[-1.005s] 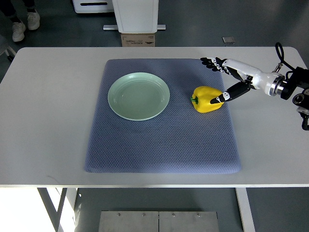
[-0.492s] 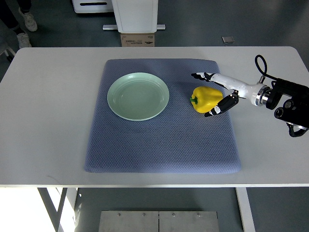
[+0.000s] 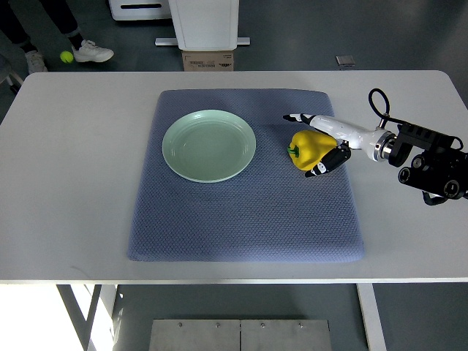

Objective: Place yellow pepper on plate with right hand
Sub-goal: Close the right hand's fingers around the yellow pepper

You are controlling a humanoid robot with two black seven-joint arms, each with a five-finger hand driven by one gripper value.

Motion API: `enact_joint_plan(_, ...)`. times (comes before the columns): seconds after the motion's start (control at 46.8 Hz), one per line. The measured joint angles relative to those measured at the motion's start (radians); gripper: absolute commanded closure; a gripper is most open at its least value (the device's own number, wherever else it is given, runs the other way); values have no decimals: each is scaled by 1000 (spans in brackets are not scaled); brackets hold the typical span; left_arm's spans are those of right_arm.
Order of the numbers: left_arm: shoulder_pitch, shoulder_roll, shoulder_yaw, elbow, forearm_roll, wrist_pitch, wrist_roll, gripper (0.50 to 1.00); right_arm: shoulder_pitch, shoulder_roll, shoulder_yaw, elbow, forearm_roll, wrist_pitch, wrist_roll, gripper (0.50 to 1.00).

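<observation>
Right hand (image 3: 316, 143) still nearly fully open, fingers either side of the pepper (image 3: 310, 148), apparently about to grip it; plate (image 3: 209, 145) well beyond its fingertips.

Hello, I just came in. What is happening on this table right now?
The robot's right hand reaches in from the right and has its fingers around the yellow pepper, one set over the far side and the thumb on the near side. The pepper seems to rest on the blue mat, to the right of the green plate, which holds nothing yet. The grasp looks close but not clearly closed. The left hand is not in view.
</observation>
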Motion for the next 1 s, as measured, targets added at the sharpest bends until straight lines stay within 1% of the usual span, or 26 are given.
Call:
enact_joint_plan(0.128, 0, 0, 0, 0, 0, 0, 0, 500, -1, 11, -24, -24, 0, -6, -2, 594)
enact_joint_plan(0.192, 0, 0, 0, 0, 0, 0, 0, 500, -1, 11, -31, -28, 0, -11, -2, 638)
enact_joint_plan(0.235, 0, 0, 0, 0, 0, 0, 0, 500, -2, 11, -33, -29, 0, -13, -2, 678)
enact_joint_plan(0.257, 0, 0, 0, 0, 0, 0, 0, 500, -2, 11, -34, -29, 0, -13, -2, 707)
enact_joint_plan(0.321, 0, 0, 0, 0, 0, 0, 0, 500, -3, 11, -35, -29, 0, -14, -2, 833)
enact_joint_plan(0.363, 0, 0, 0, 0, 0, 0, 0, 500, -3, 11, -35, -30, 0, -14, -2, 902)
enact_joint_plan(0.385, 0, 0, 0, 0, 0, 0, 0, 500, -3, 11, -35, -31, 0, -14, -2, 944)
enact_joint_plan(0.406, 0, 0, 0, 0, 0, 0, 0, 500, -3, 11, -35, -31, 0, -14, -2, 996)
enact_joint_plan(0.727, 0, 0, 0, 0, 0, 0, 0, 500, -8, 28, -35, -40, 0, -18, -6, 1000)
enact_joint_plan(0.876, 0, 0, 0, 0, 0, 0, 0, 500, -19, 61, -33, -90, 3, -64, -11, 1000)
enact_joint_plan(1.005, 0, 0, 0, 0, 0, 0, -1, 500, -22, 71, -33, -94, 5, -73, -7, 1000)
